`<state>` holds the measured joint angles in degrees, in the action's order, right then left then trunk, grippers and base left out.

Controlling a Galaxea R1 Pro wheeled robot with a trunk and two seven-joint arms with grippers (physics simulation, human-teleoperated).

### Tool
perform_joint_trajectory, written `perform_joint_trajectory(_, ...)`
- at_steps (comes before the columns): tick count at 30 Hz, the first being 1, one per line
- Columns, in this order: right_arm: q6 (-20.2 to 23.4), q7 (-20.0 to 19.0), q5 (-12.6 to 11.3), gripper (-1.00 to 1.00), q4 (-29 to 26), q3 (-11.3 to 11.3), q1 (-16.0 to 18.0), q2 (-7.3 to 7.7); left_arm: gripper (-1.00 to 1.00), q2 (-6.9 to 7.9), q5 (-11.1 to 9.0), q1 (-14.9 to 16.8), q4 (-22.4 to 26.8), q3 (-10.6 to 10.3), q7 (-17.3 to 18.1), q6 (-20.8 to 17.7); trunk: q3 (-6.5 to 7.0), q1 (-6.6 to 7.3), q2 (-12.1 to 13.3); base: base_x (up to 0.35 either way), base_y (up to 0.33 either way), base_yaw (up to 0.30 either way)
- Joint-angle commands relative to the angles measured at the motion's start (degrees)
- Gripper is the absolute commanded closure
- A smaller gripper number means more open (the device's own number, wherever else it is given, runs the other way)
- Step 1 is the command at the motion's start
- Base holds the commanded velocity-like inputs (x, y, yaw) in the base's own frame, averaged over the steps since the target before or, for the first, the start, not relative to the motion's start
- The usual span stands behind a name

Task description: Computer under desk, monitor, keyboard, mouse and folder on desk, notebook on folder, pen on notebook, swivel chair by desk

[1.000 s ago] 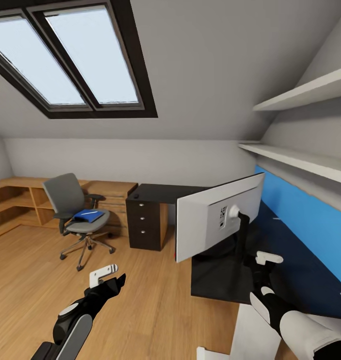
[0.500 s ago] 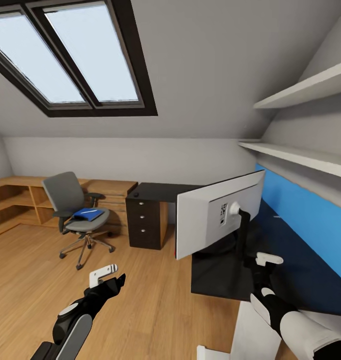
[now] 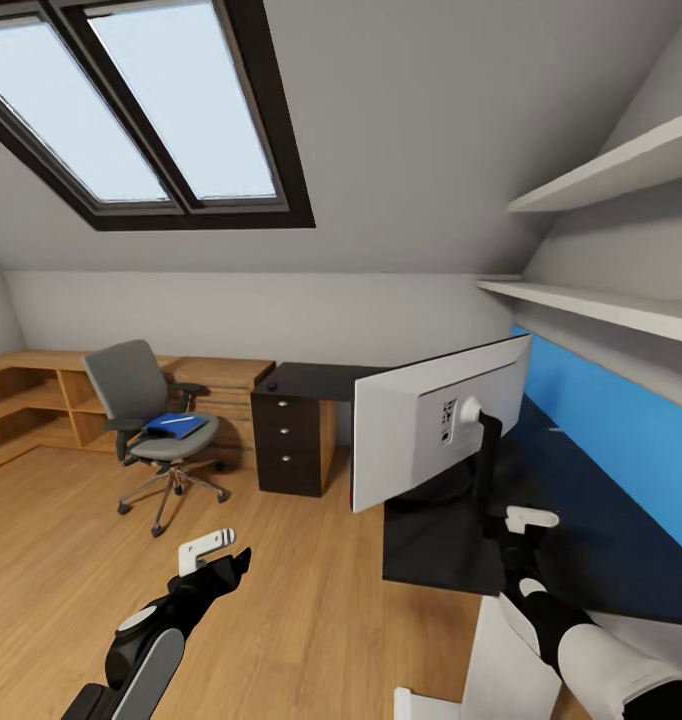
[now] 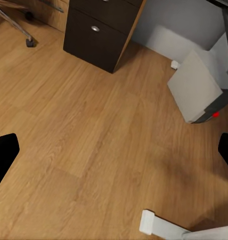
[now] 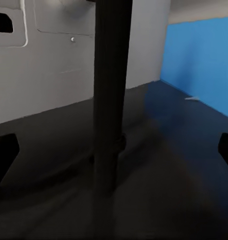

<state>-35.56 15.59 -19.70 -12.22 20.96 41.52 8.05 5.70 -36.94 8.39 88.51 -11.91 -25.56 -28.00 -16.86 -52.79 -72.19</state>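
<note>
The worktop [image 3: 451, 545], a long black L-shaped desk, runs along the blue wall panel [image 3: 621, 440], its drawer block [image 3: 286, 445] at the far end. On it stands the monitor [image 3: 436, 420], its grey back toward the camera, its long axis level and running slantwise from the drawer block toward the wall panel. Since a second ago it has stayed in place on the desk. The right claw's fingers stand wide apart just short of the monitor's upright black stand [image 5: 111, 95], not gripping it. Left of the drawer block, the swivel chair [image 3: 151, 425] carries the folder [image 3: 176, 427]. The left claw [image 3: 216, 555] hovers open over the wooden floor [image 4: 93, 145], unchanged.
</note>
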Motion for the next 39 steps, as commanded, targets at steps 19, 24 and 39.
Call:
perform_joint_trajectory(19, -0.2, 0.4, -0.1, -1.0, 0.4, 0.4, 0.0, -0.32, -1.0, 0.19, -0.6, 0.0, -0.3, -0.2, -0.5, -0.2, -0.8, -0.89, -1.7, 0.032, -0.011, 0.0)
perform_joint_trajectory(24, -0.2, 0.5, -0.1, -1.0, 0.4, 0.5, 0.0, -0.32, -1.0, 0.22, -0.7, 0.0, -0.3, -0.2, -0.5, -0.2, -0.8, -0.89, -1.7, 0.257, -0.078, 0.0)
perform_joint_trajectory(39, -0.1, 0.6, -0.1, -1.0, 0.4, 0.3, 0.0, -0.24, -1.0, 0.37, -0.7, 0.0, -0.4, -0.2, -0.5, -0.3, -0.8, -0.89, -1.7, 0.139, -0.076, 0.0)
